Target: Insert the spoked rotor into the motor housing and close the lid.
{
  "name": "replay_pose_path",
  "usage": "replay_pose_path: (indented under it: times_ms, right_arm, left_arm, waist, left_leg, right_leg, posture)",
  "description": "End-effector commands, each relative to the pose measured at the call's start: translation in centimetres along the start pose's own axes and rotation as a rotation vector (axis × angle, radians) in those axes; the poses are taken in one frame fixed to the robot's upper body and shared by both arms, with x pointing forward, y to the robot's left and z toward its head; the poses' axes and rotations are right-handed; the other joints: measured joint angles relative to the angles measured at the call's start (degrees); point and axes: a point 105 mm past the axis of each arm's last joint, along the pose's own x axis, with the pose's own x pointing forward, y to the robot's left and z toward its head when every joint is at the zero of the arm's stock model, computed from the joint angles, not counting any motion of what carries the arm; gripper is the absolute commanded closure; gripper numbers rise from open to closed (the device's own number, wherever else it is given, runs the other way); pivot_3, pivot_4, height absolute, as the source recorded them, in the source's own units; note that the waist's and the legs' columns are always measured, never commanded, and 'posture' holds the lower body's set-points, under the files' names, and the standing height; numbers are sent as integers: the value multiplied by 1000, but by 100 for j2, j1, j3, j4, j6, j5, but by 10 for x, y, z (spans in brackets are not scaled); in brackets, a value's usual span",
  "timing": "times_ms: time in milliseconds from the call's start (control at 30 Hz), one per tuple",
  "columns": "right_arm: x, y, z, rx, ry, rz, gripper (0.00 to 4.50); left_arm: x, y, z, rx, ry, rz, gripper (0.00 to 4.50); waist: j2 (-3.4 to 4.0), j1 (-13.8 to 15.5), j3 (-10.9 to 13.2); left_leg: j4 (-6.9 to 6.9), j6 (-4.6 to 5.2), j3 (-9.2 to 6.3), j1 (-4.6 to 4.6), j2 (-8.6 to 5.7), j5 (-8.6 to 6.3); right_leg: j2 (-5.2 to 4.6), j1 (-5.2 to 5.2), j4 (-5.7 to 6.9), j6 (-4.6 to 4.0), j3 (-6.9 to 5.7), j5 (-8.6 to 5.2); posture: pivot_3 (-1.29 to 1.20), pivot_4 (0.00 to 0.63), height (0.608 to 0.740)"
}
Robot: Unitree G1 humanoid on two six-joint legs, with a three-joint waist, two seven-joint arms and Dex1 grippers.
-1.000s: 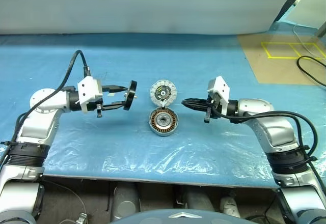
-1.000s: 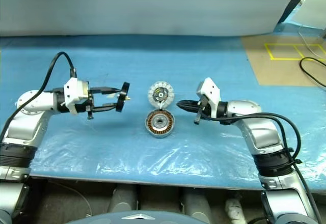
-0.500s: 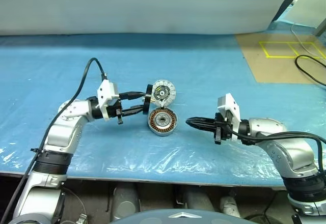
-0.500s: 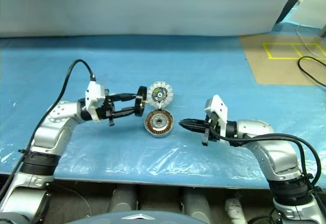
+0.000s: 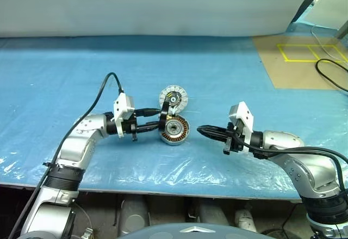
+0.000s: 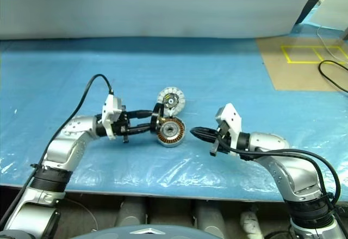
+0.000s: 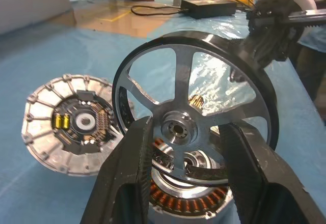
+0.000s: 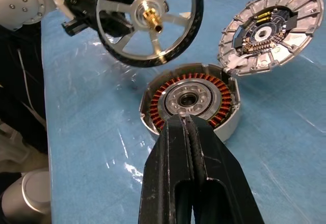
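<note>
left eye view has my left gripper (image 5: 159,120) reaching in from the left, level, its 2 black fingers clamped on the spoked rotor (image 5: 163,115). i hold the rotor on edge, upright, just above the left rim of the motor housing (image 5: 174,129), which sits flat on the blue plastic sheet (image 5: 228,81). whether the rotor touches that rim i cannot tell. left wrist view shows my fingers (image 7: 127,178) pinching the rotor on either side of its hub, with the copper windings of the housing below and behind it. the lid (image 5: 173,97) stands tilted, hinged up at the far edge of the housing, its dark centre with small yellow marks facing me. my right gripper (image 5: 202,130) hovers near the housing on its right side, apart from it, pointing at it with its fingers (image 8: 191,173) pressed together and holding nothing.
</note>
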Motion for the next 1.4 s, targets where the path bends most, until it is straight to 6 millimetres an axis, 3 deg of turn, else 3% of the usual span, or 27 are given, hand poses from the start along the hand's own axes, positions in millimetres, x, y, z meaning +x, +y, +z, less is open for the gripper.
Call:
replay_pose_path:
  times_ms: [33, 100, 367, 600, 867, 1400]
  right_arm:
    - [-2, 6, 12, -56, -18, 9, 4500]
    - [-3, 5, 12, -56, -17, 3, 4500]
    - [-5, -1, 7, -46, -1, -13, 4500]
    - [-6, -1, 0, -38, 19, -23, 4500]
    - [-7, 4, -3, -32, 32, -29, 4500]
    - [-15, 7, -5, -28, 46, -36, 4500]
  left_arm:
    - [-1, -6, -2, 58, 55, -41, 2791]
    - [-2, -8, -12, 93, 134, -71, 2791]
    - [15, -1, -2, 216, 124, -85, 2791]
    - [12, -3, -13, 310, 234, -136, 2791]
    - [17, 5, 20, 353, 150, -89, 2791]
    - [17, 6, 12, 402, 235, -141, 2791]
  waist:
    - [0, 1, 0]
    - [0, 0, 0]
    - [0, 8, 0]
    - [1, 3, 0]
    - [1, 7, 0]
    - [1, 8, -1]
  left_leg:
    - [-1, 0, 0, 0, 0, 0]
    - [-2, 0, 0, 2, 0, 0]
    - [-1, 0, -1, 4, -2, 0]
    - [-3, 0, -1, 6, -2, 0]
    - [-3, 0, -1, 19, -3, 0]
    - [-3, 0, -1, 19, -3, 0]
  right_leg:
    - [0, 0, 0, 0, 0, 0]
    - [0, 0, 0, 1, 0, 0]
    - [-3, 8, -3, 3, 1, 0]
    - [-1, 8, -3, 3, 1, 0]
    - [-2, 20, -3, 3, 1, -1]
    - [-2, 20, -2, 3, 2, 0]
  posture:
    - [0, 150, 740]
    - [0, 150, 740]
    - [0, 150, 740]
    - [0, 150, 740]
    - [0, 150, 740]
    - [0, 150, 740]
